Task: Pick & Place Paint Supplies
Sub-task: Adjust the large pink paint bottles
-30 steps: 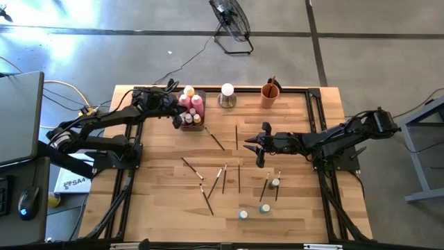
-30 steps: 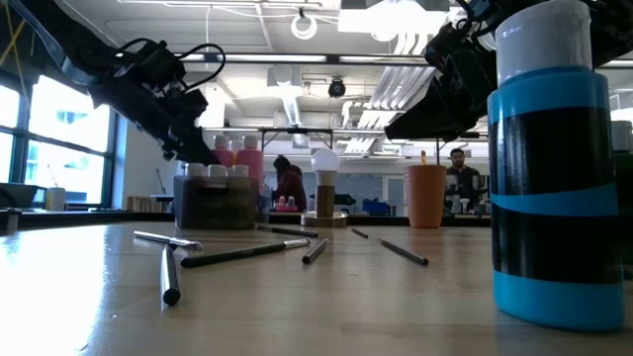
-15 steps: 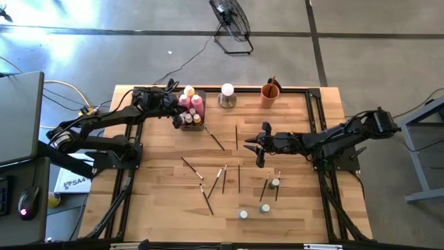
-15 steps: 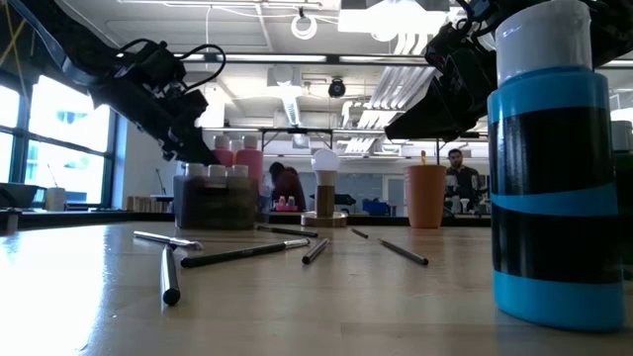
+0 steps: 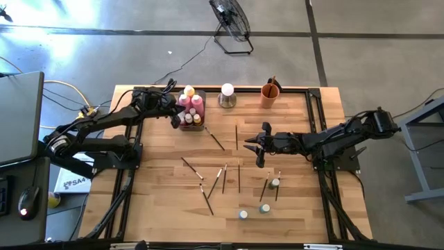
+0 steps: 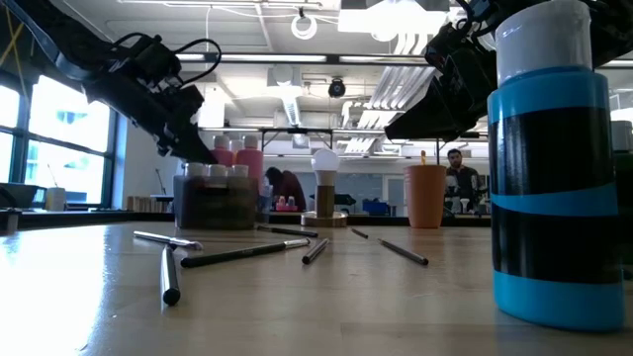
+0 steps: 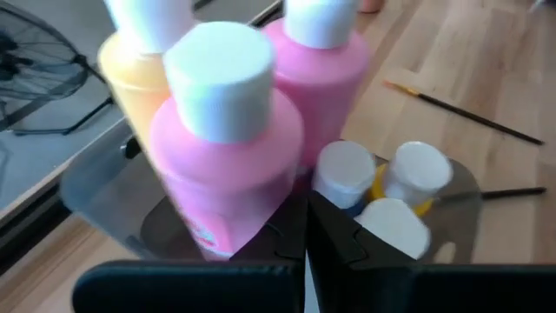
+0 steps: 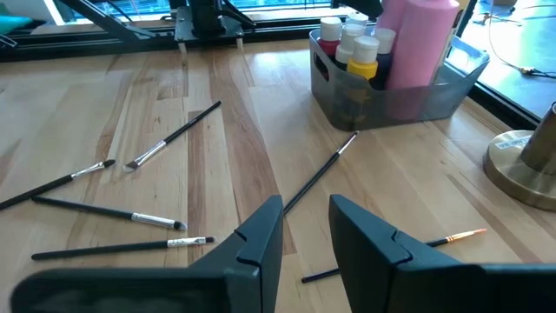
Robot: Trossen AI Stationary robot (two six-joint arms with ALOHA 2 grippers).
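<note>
Nearest to me, in the low view, a blue bottle [image 6: 550, 168] with a white cap stands almost against the lens, so I see little on that side. It is one of several small bottles [image 5: 275, 183] on the near part of the counter [image 5: 152, 201], and around them brushes [image 5: 223, 178] lie scattered in the middle. These supplies are not yet put away.

The right gripper [image 5: 261, 146] hangs above the middle of the counter, over the brushes, with its fingers [image 8: 252, 239] spread a little and nothing between them. I think a thin brush is difficult here: if the fingers come down a little off its line, it can roll away or tip up on one end. Where two brushes lie close, I could push the second one into a small bottle and knock it over.

Farther away, the left gripper [image 5: 175, 110] is at the grey tray [image 5: 183, 128], with its fingers [image 7: 347, 248] pressed together and holding nothing, just beside the pink bottles [image 7: 228, 165] and the small caps [image 7: 344, 171]. The tall bottles stand very close together. If I move this arm sideways and do not lift first, I judge it may tip a pink or yellow bottle [image 7: 143, 83], or drag the tray toward the counter edge.
</note>
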